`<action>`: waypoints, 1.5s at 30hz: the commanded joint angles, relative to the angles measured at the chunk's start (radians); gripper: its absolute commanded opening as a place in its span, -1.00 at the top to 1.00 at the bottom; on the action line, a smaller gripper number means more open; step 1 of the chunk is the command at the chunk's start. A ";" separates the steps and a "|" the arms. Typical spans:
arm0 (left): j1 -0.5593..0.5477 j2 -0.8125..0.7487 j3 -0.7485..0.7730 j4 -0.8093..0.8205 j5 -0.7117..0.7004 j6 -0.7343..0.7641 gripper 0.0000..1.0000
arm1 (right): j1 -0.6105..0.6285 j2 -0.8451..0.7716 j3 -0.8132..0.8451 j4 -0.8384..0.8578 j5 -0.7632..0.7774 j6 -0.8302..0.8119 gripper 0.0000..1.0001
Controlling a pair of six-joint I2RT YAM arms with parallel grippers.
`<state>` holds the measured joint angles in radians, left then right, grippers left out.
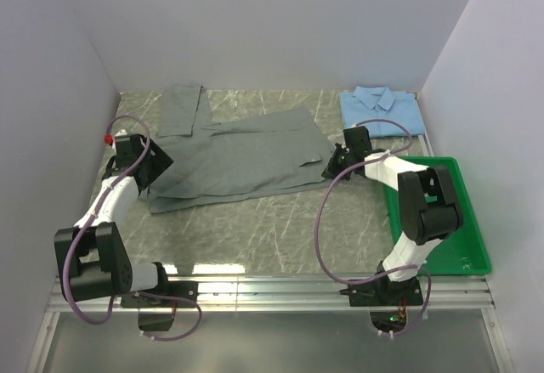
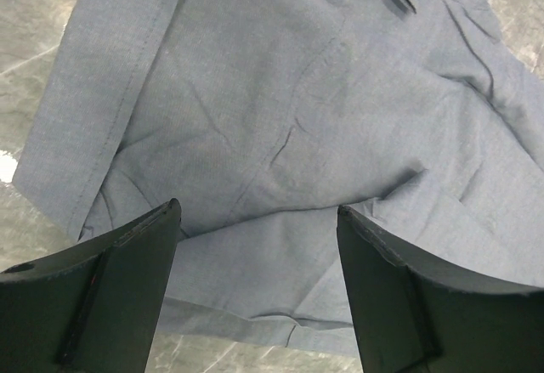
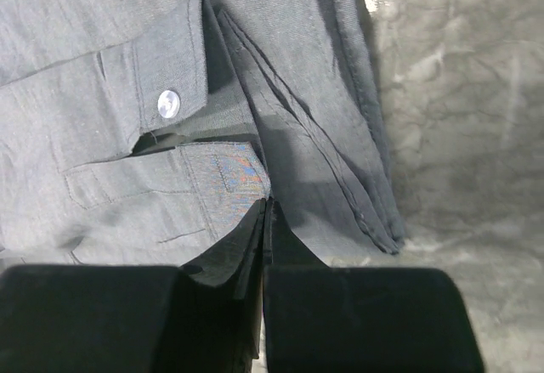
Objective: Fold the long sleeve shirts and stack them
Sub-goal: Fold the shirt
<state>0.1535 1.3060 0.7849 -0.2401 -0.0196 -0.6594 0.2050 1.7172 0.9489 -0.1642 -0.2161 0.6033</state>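
Mid-fold on the marble-patterned table: the grey shirt lies spread across the middle, one sleeve reaching toward the far wall. The light blue shirt sits folded in the far right corner, just beyond the green tray.

Your left gripper hangs over the grey shirt's left edge with its jaws wide apart and nothing between them. Its wrist view shows rumpled cloth below the gap.

Your right gripper is at the opposite edge with its jaws pressed fully together. In its wrist view the tips meet the cloth beside a buttoned flap and a stack of layered hems. Whether a fold is caught between them cannot be told.

By the look of it, the blue shirt is done and the grey one is the step in hand, barely begun.

The next move calls for a firm hold on both sides. Lower the left jaws around the edge and close them, and confirm that the right has cloth and not air. Then carry the two sides together so the panel folds flat without dragging the loose sleeve askew.
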 commanded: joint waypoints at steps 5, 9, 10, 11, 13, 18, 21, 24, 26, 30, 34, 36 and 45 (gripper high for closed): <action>0.004 0.001 -0.001 -0.008 -0.016 -0.016 -0.60 | -0.012 -0.082 0.016 -0.047 0.080 -0.045 1.00; 0.004 0.016 -0.010 -0.024 -0.011 -0.037 -0.54 | -0.016 -0.053 0.014 -0.032 0.086 -0.051 0.99; 0.004 0.018 -0.016 -0.028 -0.011 -0.043 -0.53 | -0.018 -0.045 0.013 -0.029 0.078 -0.051 0.96; 0.004 0.016 -0.018 -0.043 -0.016 -0.048 -0.51 | -0.018 -0.038 0.016 -0.023 0.063 -0.053 0.95; 0.003 0.003 -0.030 -0.050 -0.028 -0.058 -0.48 | -0.016 -0.019 0.013 -0.008 0.044 -0.048 0.92; 0.004 -0.062 -0.041 -0.082 -0.011 -0.075 -0.49 | -0.016 -0.001 0.028 0.022 -0.011 -0.046 0.77; 0.004 -0.083 -0.047 -0.102 -0.003 -0.071 -0.53 | -0.016 -0.008 0.037 0.020 -0.026 -0.046 0.57; 0.004 -0.100 -0.049 -0.139 -0.002 -0.048 -0.56 | -0.013 -0.040 0.044 0.008 -0.013 -0.069 0.36; 0.001 -0.119 -0.047 -0.154 0.012 -0.023 -0.58 | -0.010 -0.083 0.039 -0.003 0.017 -0.083 0.22; -0.025 -0.155 -0.062 -0.194 0.030 -0.046 -0.61 | 0.010 -0.163 0.025 0.005 0.095 -0.120 0.04; -0.029 -0.221 -0.140 -0.157 0.026 -0.135 -0.54 | 0.022 -0.209 0.019 0.034 0.083 -0.115 -0.03; -0.028 -0.226 -0.188 -0.111 0.023 -0.181 -0.48 | 0.027 -0.220 0.013 0.054 0.064 -0.116 -0.03; -0.028 -0.174 -0.259 0.042 0.049 -0.302 -0.22 | 0.042 -0.212 -0.032 0.133 -0.043 -0.086 -0.03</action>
<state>0.1265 1.1343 0.5377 -0.3084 0.0086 -0.9009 0.2344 1.5135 0.9340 -0.0937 -0.2173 0.5076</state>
